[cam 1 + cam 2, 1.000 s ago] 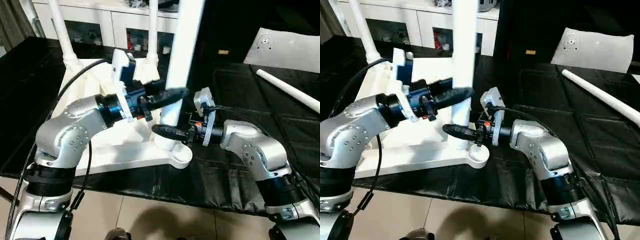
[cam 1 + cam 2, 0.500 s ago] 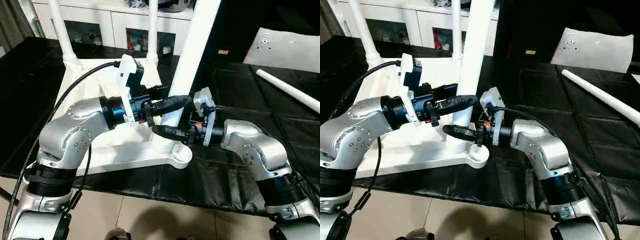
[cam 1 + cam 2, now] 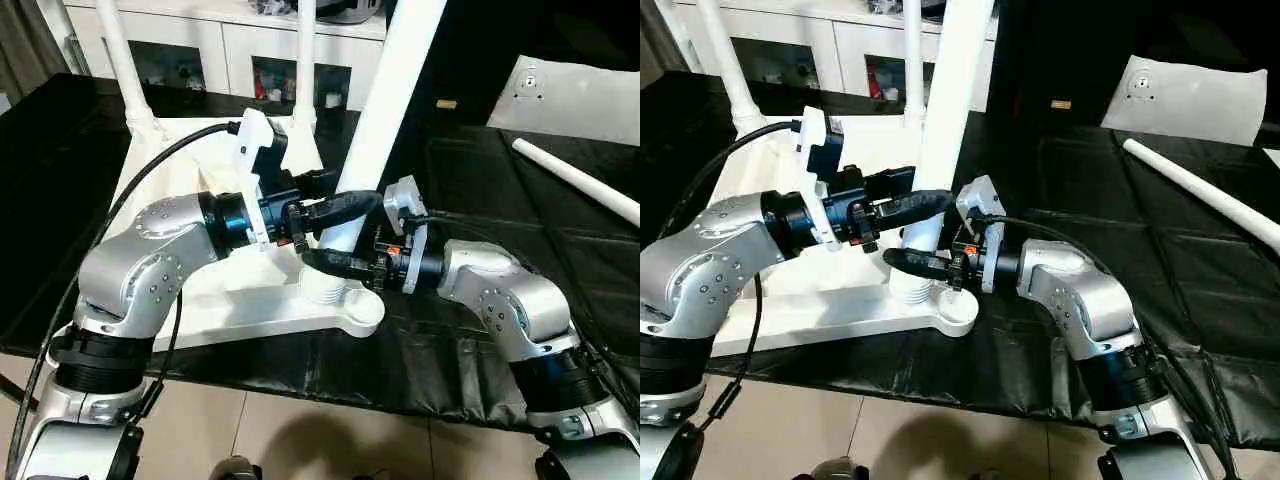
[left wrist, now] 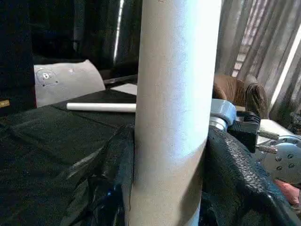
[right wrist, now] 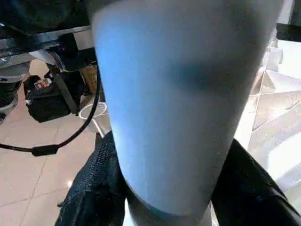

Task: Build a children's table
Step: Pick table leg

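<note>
Four legs (image 3: 385, 110), one tabletop (image 3: 240, 300)

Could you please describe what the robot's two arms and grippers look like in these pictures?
Both forearms are rounded silver shells with small screw holes, on black ribbed collars. The left gripper and right gripper have black textured fingers. White camera brackets sit at each wrist, red accents show at the mounts, and black cables loop from each wrist.

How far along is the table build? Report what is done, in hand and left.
Done: two legs stand upright in the far corners of the upturned tabletop.
In hand: the left gripper and the right gripper both clasp a third leg, which leans in the near corner socket and looks not fully seated.
Left: the fourth leg lies on the black cloth.
</note>
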